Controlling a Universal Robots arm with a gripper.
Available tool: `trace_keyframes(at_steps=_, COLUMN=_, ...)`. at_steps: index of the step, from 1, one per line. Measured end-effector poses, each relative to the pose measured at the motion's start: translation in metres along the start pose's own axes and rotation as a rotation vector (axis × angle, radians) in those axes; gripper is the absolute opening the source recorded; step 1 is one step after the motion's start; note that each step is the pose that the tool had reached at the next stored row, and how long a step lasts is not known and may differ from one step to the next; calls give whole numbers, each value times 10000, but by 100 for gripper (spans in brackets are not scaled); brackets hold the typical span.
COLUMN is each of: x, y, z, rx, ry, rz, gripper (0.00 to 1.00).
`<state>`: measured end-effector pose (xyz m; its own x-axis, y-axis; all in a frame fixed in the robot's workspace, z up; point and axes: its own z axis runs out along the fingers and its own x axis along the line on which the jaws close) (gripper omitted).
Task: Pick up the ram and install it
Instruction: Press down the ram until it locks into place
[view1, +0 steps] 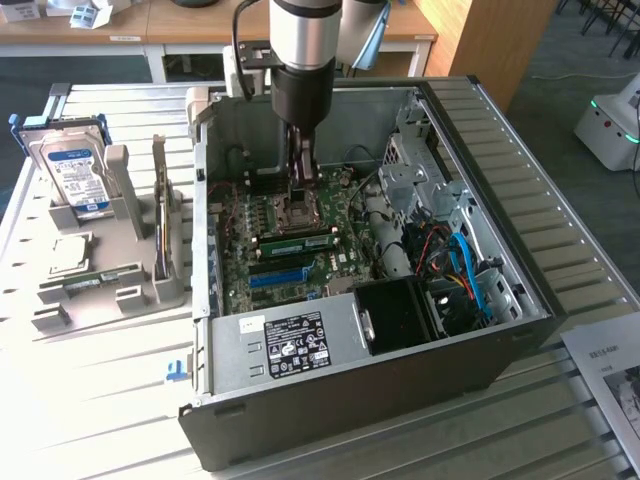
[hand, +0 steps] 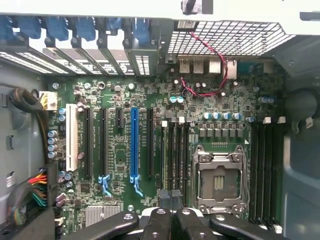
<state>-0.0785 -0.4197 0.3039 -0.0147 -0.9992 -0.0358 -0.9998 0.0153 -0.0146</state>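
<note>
Presently, the ram (view1: 297, 240) is seen standing on edge in a slot of the motherboard (hand: 120, 165), inside the open computer case (view1: 520, 250). In the exterior view it is seated just beside the processor socket (view1: 300, 205), on the side nearer that camera, and nothing is touching it.

The gripper (view1: 302, 185) is lowered into the case over the socket area, close to the ram but apart from it. Its fingers (hand: 160, 220) are brought together, and no part can be made out between them. In the wrist view the closed fingertips are lined up with the dark memory slots (hand: 175, 155) next to the socket (hand: 220, 175). A long blue slot (hand: 134, 145) is located further along the board.

A black fan housing (view1: 400, 315) and blue cables (view1: 470, 265) are found in the case towards the exterior view's right.

Outside the case, towards the exterior view's left, a grey holder (view1: 140, 290) is placed on the slatted table (view1: 100, 400). A hard drive (view1: 70, 165) with a blue label is propped in it, and a second green stick (view1: 95, 278) is laid in one of its recesses. A printed sheet (view1: 610, 370) is placed at the exterior view's right edge.
</note>
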Motion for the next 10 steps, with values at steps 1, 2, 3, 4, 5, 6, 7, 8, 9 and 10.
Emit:
trace_keyframes(at_steps=1, x=-1, y=-1, z=-17, rx=-11, ry=-1, rz=0, gripper=10)
trace_keyframes(at_steps=2, x=-1, y=-1, z=-32, rx=-22, ry=-1, rz=1, gripper=10)
trace_keyframes(at_steps=3, x=-2, y=-1, z=-47, rx=-32, ry=-1, rz=2, gripper=10)
trace_keyframes(at_steps=4, x=-2, y=-2, z=-60, rx=-40, ry=-1, rz=2, gripper=10)
trace_keyframes(at_steps=5, x=-3, y=-2, z=-71, rx=-47, ry=0, rz=3, gripper=10)
trace_keyframes(at_steps=6, x=-3, y=-2, z=-81, rx=-52, ry=-1, rz=2, gripper=10)
trace_keyframes(at_steps=7, x=-3, y=-2, z=-93, rx=-59, ry=0, rz=3, gripper=10)
trace_keyframes(at_steps=8, x=-4, y=-3, z=-105, rx=-64, ry=0, rz=2, gripper=10)
trace_keyframes(at_steps=9, x=-4, y=-3, z=-116, rx=-70, ry=1, rz=3, gripper=10)
trace_keyframes(at_steps=10, x=-5, y=-3, z=-125, rx=-74, ry=1, rz=3, gripper=10)
